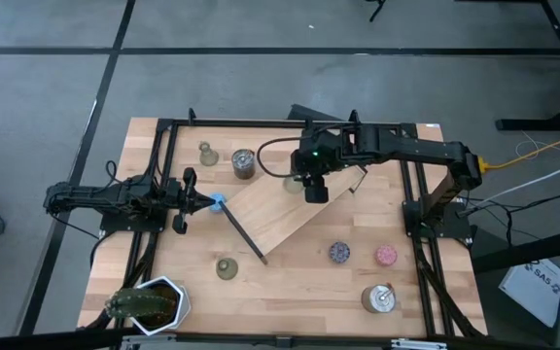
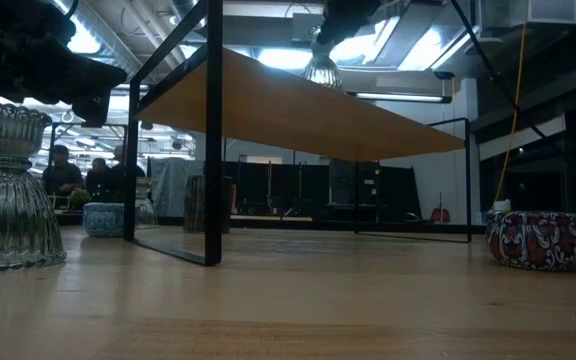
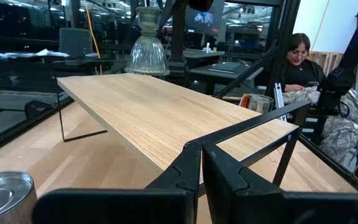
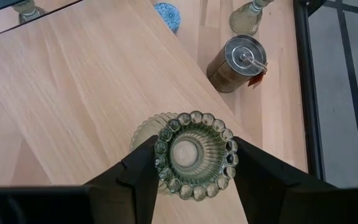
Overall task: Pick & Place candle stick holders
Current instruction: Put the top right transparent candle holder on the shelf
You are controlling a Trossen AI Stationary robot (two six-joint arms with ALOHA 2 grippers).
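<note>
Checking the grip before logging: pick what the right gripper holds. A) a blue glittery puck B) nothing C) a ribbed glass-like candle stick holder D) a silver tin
C: in the right wrist view the right gripper has its fingers on either side of the ribbed candle stick holder, above the raised wooden shelf.

One candle stick holder [image 1: 293, 182] is in the right gripper, above the raised wooden shelf [image 1: 285, 215]. A tin [image 1: 244, 163] stands just left of the shelf's back corner, with another holder [image 1: 207, 154] farther left.

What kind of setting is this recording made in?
Probably a robotics lab or workshop in a large open workspace: a wooden table in a black frame on grey floor, ceiling strip lights, and a seated person among desks behind.
</note>
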